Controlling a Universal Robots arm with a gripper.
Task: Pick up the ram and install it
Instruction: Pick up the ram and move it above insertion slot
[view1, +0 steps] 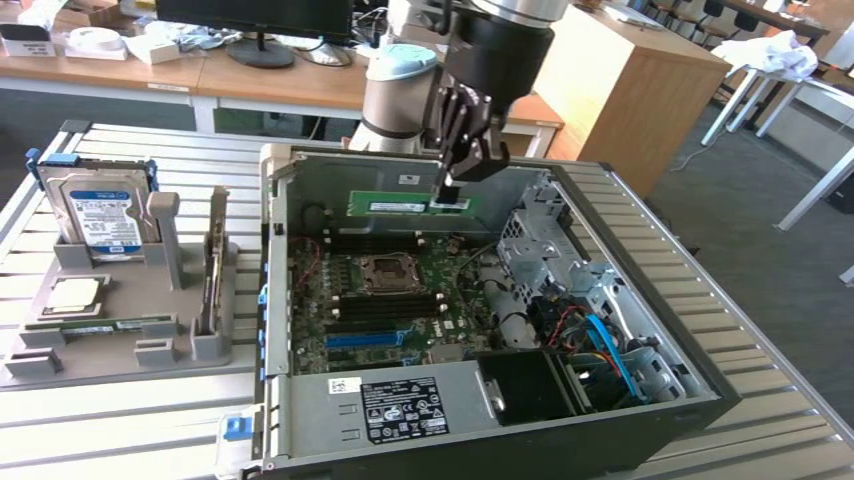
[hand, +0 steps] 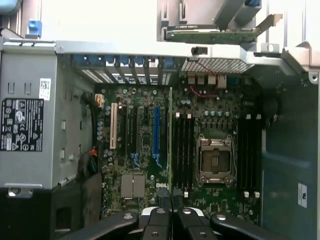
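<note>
My gripper is shut on one end of the ram, a long green stick held level above the open computer case, over the middle of the motherboard. In the wrist view the ram shows edge-on as a thin green line running away from the fingertips, hanging over the board beside the black memory slots next to the CPU socket. A second green stick lies in the grey holder at the exterior view's left.
The grey holder also carries a silver hard drive with a blue-white label and a square silver CPU chip. Drive cages and cables fill the case's side toward the exterior view's right. The power supply sits along the case's near side in the exterior view.
</note>
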